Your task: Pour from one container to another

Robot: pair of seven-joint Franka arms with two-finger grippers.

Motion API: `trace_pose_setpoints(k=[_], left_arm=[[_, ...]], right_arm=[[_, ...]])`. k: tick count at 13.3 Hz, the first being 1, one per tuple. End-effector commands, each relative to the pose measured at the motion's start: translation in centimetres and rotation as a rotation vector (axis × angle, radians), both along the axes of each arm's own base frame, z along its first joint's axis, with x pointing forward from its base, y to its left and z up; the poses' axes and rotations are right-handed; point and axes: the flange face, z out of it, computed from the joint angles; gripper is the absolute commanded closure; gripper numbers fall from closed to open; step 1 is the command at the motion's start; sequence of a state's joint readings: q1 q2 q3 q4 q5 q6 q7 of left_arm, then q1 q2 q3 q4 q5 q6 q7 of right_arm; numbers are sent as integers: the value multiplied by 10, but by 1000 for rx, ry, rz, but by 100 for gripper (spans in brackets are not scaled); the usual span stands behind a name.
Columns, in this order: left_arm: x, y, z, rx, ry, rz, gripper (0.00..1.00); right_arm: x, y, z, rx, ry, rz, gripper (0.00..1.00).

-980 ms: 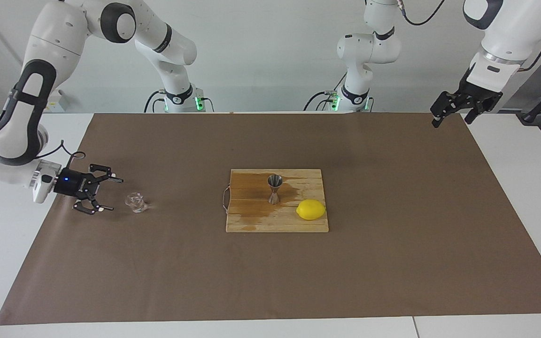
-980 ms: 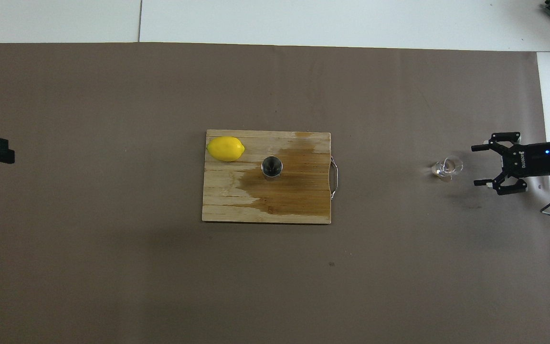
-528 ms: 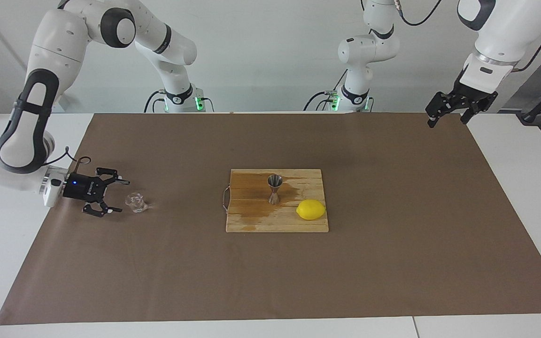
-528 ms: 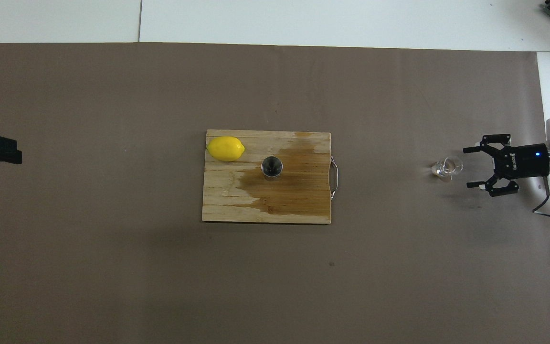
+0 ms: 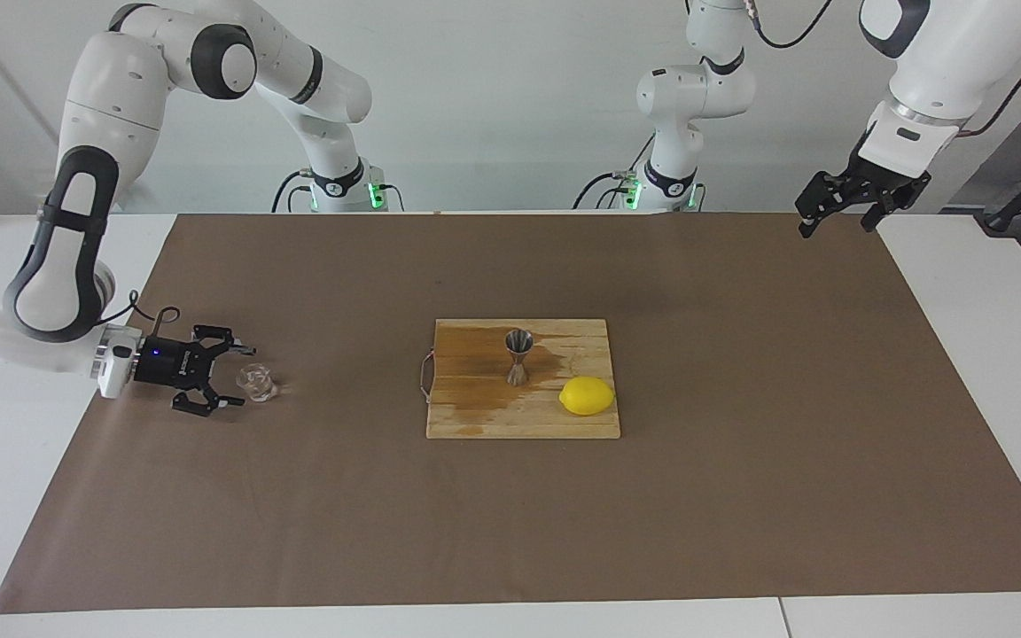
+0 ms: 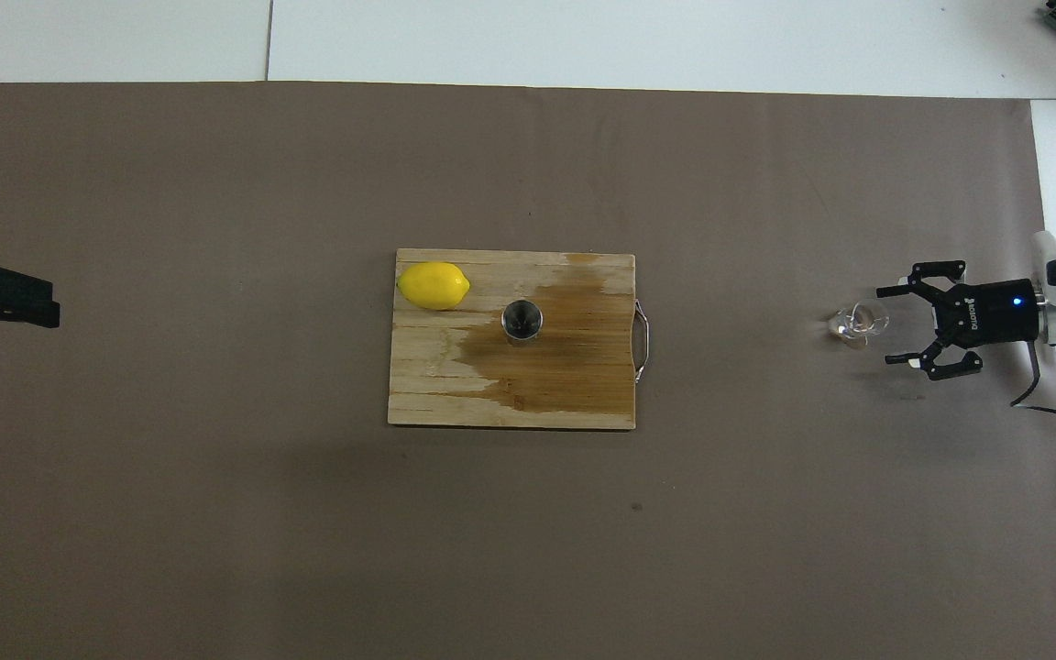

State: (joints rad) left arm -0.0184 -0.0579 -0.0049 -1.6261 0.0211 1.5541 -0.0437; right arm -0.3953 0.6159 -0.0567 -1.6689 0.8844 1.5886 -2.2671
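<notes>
Facing the robots, the camera shows the right gripper (image 5: pixel 237 375) low over the brown mat, fingers spread apart, with the clear glass cup (image 5: pixel 256 383) standing on the mat just beside its fingertips, not gripped. The steel jigger (image 5: pixel 518 356) stands upright on the wooden board (image 5: pixel 475 416), beside a lemon (image 5: pixel 587 395). The left gripper (image 5: pixel 833 213) hangs raised over the mat's side edge, fingers released.

From overhead, the right gripper (image 6: pixel 890 324) points at the glass cup (image 6: pixel 858 323), which sits just at its open fingertips. The left gripper (image 6: pixel 28 303) shows at the edge.
</notes>
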Motion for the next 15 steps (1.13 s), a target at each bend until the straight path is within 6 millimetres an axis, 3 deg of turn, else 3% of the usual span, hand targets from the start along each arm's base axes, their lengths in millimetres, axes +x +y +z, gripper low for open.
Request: trace_pose_setpoints(k=[1, 15], left_arm=[[-7, -2, -1, 4, 4, 1, 0], [-10, 2, -2, 4, 24, 9, 0]], right_arm=[[6, 0, -4, 36, -17, -9, 0], [5, -1, -11, 7, -23, 14, 0]])
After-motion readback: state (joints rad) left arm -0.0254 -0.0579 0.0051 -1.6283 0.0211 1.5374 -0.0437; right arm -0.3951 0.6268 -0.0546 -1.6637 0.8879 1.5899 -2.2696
